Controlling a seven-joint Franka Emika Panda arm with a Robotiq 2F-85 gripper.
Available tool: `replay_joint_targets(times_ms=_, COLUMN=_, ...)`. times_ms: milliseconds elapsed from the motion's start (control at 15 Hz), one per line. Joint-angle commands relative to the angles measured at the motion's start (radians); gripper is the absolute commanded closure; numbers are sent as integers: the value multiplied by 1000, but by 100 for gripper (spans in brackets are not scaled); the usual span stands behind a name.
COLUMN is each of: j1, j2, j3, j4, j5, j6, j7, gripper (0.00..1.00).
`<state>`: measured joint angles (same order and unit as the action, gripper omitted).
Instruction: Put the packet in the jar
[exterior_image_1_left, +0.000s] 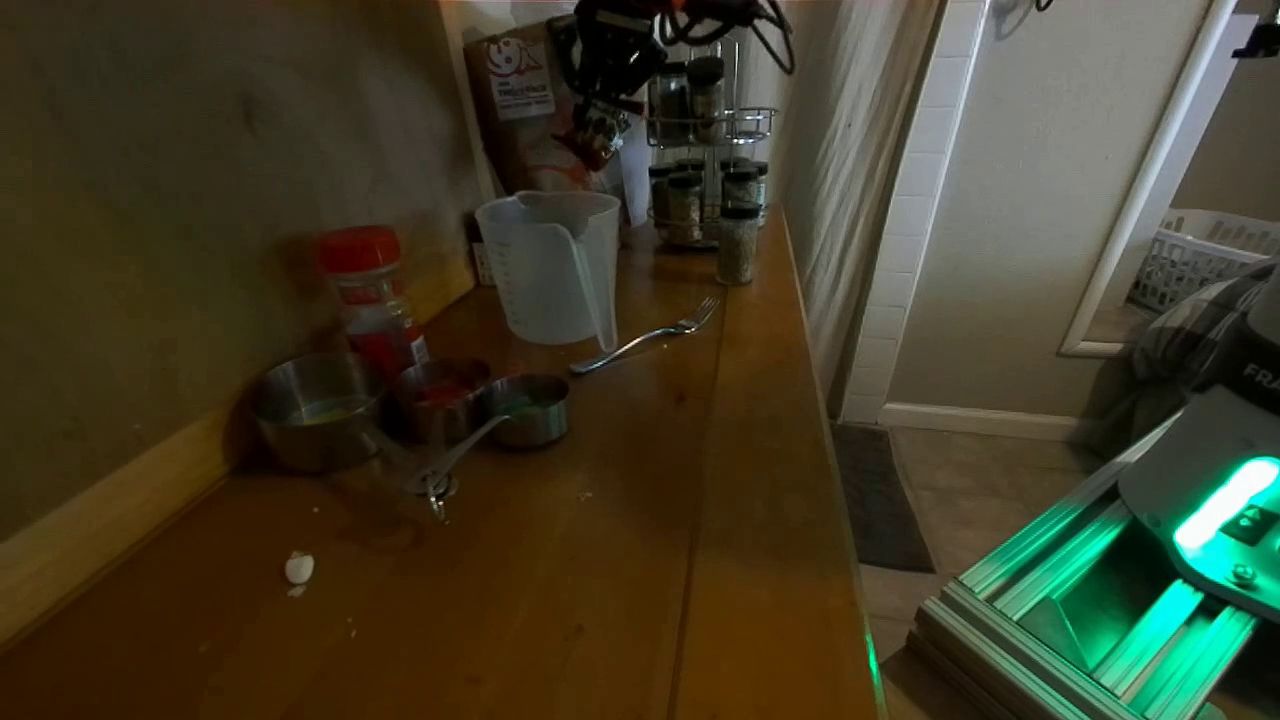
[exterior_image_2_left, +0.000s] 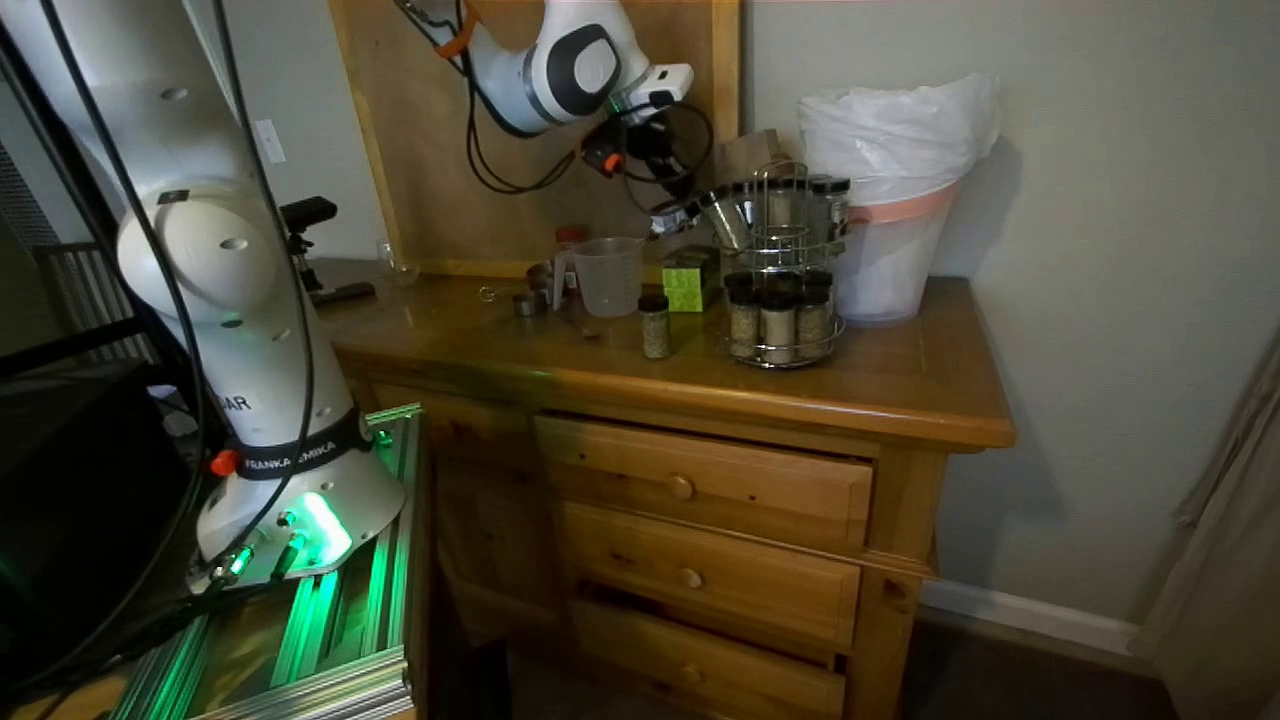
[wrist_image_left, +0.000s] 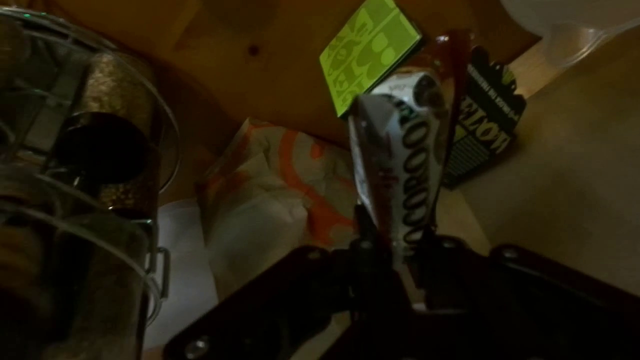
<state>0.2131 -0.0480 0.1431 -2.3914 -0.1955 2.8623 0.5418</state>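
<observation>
The packet (wrist_image_left: 422, 145) is a small red-brown and silver wrapper with dark lettering. My gripper (wrist_image_left: 397, 230) is shut on its lower end in the wrist view. In an exterior view, the gripper (exterior_image_1_left: 610, 95) holds the packet (exterior_image_1_left: 600, 138) in the air, above and behind the jar (exterior_image_1_left: 535, 270). In an exterior view, the packet (exterior_image_2_left: 672, 219) hangs above and to the right of the jar (exterior_image_2_left: 608, 280). The jar is a translucent whitish jug standing upright on the wooden top. Part of the jar (wrist_image_left: 590, 35) shows at the wrist view's upper right.
A spice rack (exterior_image_2_left: 785, 345) stands near the gripper. A green box (exterior_image_2_left: 684, 287) sits beside the jar. A large brown bag (exterior_image_1_left: 510, 90) leans behind. A loose spice bottle (exterior_image_1_left: 737, 245), fork (exterior_image_1_left: 645, 338), red-capped bottle (exterior_image_1_left: 365, 290) and metal measuring cups (exterior_image_1_left: 320, 415) surround the jar.
</observation>
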Motion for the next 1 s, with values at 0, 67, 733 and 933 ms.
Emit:
replay_joint_targets(times_ms=0, j1=-9, j2=-93, j3=21, j4=-16, j5=-128, j6=-79, j7=126, gripper=96)
replay_joint_targets(times_ms=67, j1=8, j2=-95, j3=24, j4=-12, j5=-98, j6=-85, j7=89, gripper=96)
replay_joint_targets(times_ms=733, j1=83, j2=-95, j3=132, j4=-10, j5=238, j6=-131, j7=-233, gripper=96)
replay_joint_targets(times_ms=933, j1=97, j2=-112, j3=139, j4=-23, j5=312, j6=-170, j7=-269, gripper=96)
